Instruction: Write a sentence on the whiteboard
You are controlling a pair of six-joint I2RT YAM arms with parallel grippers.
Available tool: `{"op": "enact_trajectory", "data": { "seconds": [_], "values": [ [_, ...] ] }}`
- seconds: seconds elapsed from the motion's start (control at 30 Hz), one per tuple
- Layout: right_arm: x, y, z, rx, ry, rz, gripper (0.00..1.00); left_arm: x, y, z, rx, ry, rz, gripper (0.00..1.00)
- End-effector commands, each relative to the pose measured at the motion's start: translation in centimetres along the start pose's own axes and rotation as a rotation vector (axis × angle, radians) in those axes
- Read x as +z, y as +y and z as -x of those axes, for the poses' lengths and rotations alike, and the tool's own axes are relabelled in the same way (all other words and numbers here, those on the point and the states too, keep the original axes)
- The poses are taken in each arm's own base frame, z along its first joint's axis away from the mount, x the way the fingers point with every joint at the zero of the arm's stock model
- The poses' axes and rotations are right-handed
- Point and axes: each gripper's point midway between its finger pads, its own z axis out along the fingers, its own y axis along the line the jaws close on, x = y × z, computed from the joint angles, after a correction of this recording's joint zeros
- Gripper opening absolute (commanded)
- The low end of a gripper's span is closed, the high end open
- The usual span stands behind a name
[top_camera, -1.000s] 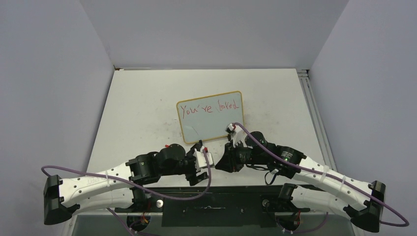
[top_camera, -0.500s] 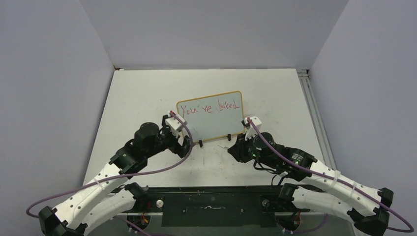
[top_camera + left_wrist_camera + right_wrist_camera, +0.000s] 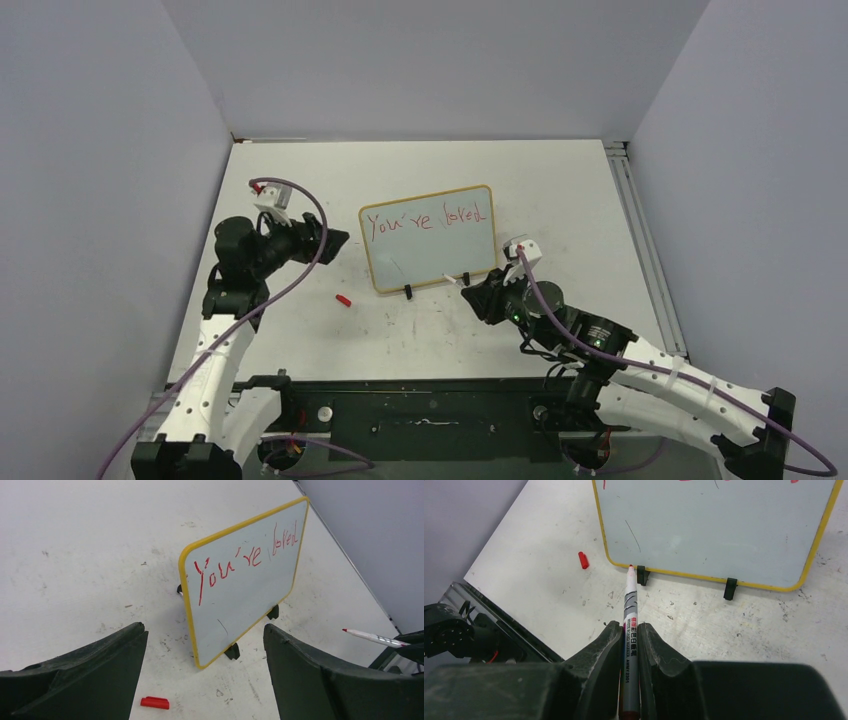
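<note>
The whiteboard [image 3: 430, 262] stands propped on its two black feet near the middle of the tabletop [image 3: 560, 190], leaning back a little, with its writing face towards the arms. The sentence [image 3: 427, 220] runs in thin red strokes along the upper part of the board and reads "You're loved"; below it the white surface is bare apart from a faint grey mark. The right arm [image 3: 600, 340] reaches in from the near right, and the right jaws are clenched on a marker [image 3: 630, 615], gripping its grey barrel partway along. Its red tip points towards the board's lower left corner, just short of the nearer foot, and is apart from the board's face. The left arm [image 3: 230, 300] is lifted over the left side of the tabletop, well apart from the board. The left jaws are spread wide and hold nothing; in the left wrist view they frame the board from its left end. A small red cap [image 3: 343, 299] lies on the tabletop, in front of the board and to its left.
</note>
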Motion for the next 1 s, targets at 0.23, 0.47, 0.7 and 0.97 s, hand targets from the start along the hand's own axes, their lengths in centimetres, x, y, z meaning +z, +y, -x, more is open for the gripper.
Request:
{"op": "enact_trajectory", "data": {
  "seconds": [0.23, 0.47, 0.7, 0.97],
  "values": [
    [4.6, 3.2, 1.4, -0.038, -0.136, 0.09, 0.05, 2.3, 1.2, -0.7, -0.148, 0.068, -0.131, 0.83],
    [7.0, 3.3, 0.6, -0.078, -0.144, 0.075, 0.05, 4.1, 0.6, -2.6, -0.182, 0.14, -0.165, 0.77],
    [10.6, 3.5, -0.6, -0.099, -0.119, 0.099, 0.05, 6.8, 0.8, -4.3, -0.238, 0.232, -0.148, 0.7],
    [13.1, 2.9, -1.0, -0.102, -0.087, 0.13, 0.05, 8.7, 0.4, -5.5, -0.278, 0.279, -0.161, 0.58]
  ]
}}
